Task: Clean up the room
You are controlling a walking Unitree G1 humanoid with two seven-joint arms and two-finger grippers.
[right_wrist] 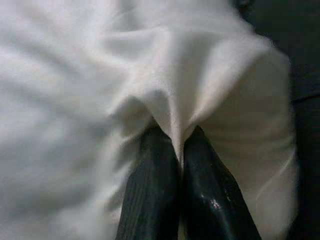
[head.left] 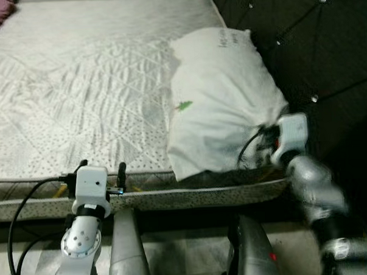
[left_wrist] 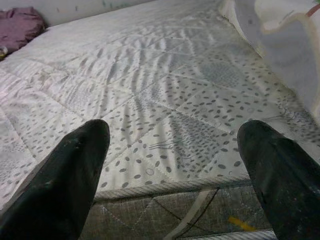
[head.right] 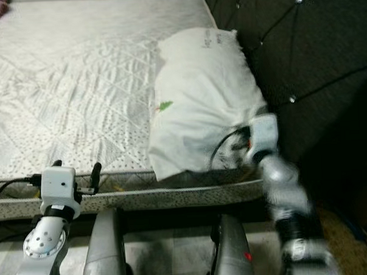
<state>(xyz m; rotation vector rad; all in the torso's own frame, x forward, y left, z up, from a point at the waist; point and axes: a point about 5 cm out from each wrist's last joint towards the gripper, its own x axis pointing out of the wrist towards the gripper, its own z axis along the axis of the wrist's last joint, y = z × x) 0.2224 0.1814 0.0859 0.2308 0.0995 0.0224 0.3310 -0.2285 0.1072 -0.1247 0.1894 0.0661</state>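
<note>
I have the right gripper (right_wrist: 172,150) pinching a fold of the white pillow (head.left: 221,93), its two black fingers (right_wrist: 150,195) pressed together on the cloth at the pillow's near corner. The pillow lies on the bed (head.left: 78,87) at its right side, against the dark tufted headboard (head.left: 313,40), with its near end hanging a little past the mattress edge. A small green mark (head.left: 184,105) sits on the pillow's left face, and there is handwriting near its far end that I can't read. My left gripper (head.left: 102,168) is spread wide and holds nothing, poised at the mattress's near edge, well to the left of the pillow. A purple cloth (left_wrist: 20,25) lies at the bed's far left corner.
</note>
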